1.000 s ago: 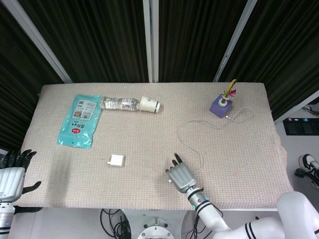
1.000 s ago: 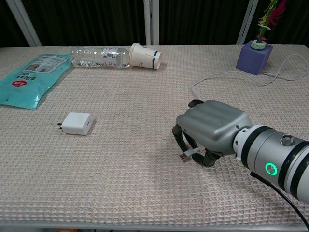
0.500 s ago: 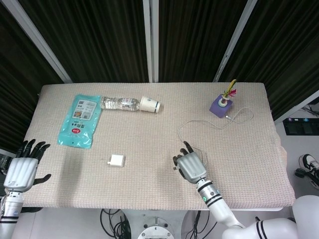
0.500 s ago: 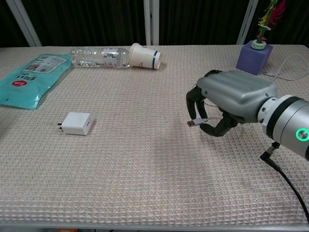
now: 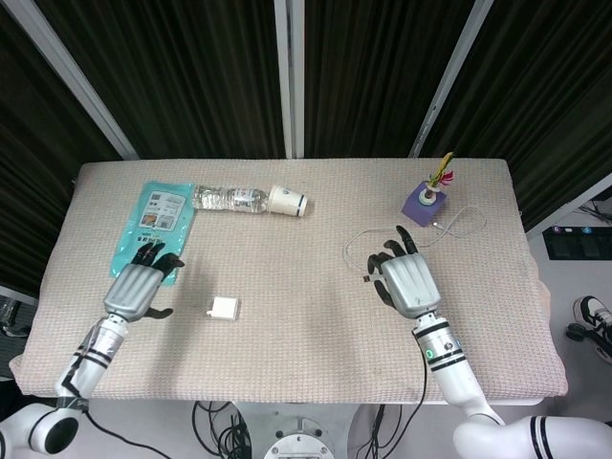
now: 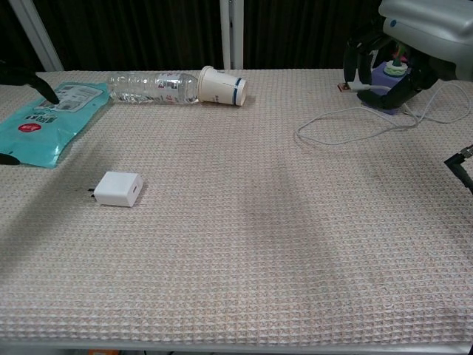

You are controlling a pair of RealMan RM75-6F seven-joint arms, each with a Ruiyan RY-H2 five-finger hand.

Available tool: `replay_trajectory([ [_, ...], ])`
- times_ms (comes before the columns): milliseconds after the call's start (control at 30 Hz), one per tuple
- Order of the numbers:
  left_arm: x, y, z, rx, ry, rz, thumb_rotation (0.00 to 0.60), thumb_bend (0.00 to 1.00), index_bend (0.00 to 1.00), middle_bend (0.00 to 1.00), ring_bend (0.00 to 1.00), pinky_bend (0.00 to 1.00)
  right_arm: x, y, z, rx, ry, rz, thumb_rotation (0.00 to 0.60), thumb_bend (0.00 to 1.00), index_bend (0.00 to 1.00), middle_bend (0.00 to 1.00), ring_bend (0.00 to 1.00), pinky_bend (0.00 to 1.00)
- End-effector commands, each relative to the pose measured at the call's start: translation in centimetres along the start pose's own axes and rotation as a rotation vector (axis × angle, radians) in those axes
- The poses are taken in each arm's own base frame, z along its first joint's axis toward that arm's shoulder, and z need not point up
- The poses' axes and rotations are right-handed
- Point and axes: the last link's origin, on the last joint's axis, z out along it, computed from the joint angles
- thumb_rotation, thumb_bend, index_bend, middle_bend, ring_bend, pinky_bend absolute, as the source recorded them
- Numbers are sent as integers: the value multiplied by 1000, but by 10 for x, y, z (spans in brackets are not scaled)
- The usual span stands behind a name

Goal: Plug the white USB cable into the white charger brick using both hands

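Pinching the plug end of the white USB cable (image 5: 421, 232), the right hand (image 5: 406, 282) hangs raised above the table (image 5: 287, 363). Fingers spread and holding nothing, the left hand (image 5: 139, 287) hovers just left of the white charger brick (image 5: 224, 309), which lies flat on the cloth

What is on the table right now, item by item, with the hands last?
charger brick: one, white, near-left on the cloth, untouched
USB cable: one, white, looping far-right, plug end lifted
water bottle: one, clear, lying far-left
paper cup: one, white, on its side by the bottle's end
pouch: one, teal, far-left
block with feathers: one, purple, far-right
tablecloth: one, beige
left robot hand: fingers apart, left of the brick, holding nothing
right robot hand: pinches the cable's plug
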Motion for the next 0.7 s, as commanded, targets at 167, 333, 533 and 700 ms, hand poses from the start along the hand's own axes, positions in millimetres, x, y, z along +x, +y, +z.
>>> replay_trajectory([
  [167, -32, 35, 25, -24, -91, 9, 600, 131, 263, 220, 48, 0, 0, 7, -1, -16, -15, 9, 600, 327, 577, 528, 246, 48],
  [333, -46, 47, 27, -9, -102, -17, 600, 132, 273, 235, 62, 0, 0, 10, -2, -20, -18, 12, 600, 327, 580, 528, 246, 48],
  [533, -55, 56, 28, 10, -107, -50, 600, 183, 308, 260, 89, 5, -2, 13, -4, -26, -24, 19, 600, 327, 582, 528, 246, 48],
  [700, -58, 65, 29, -6, -123, -51, 600, 211, 310, 268, 89, 9, -3, 15, -6, -36, -23, 34, 600, 327, 583, 528, 246, 48],
])
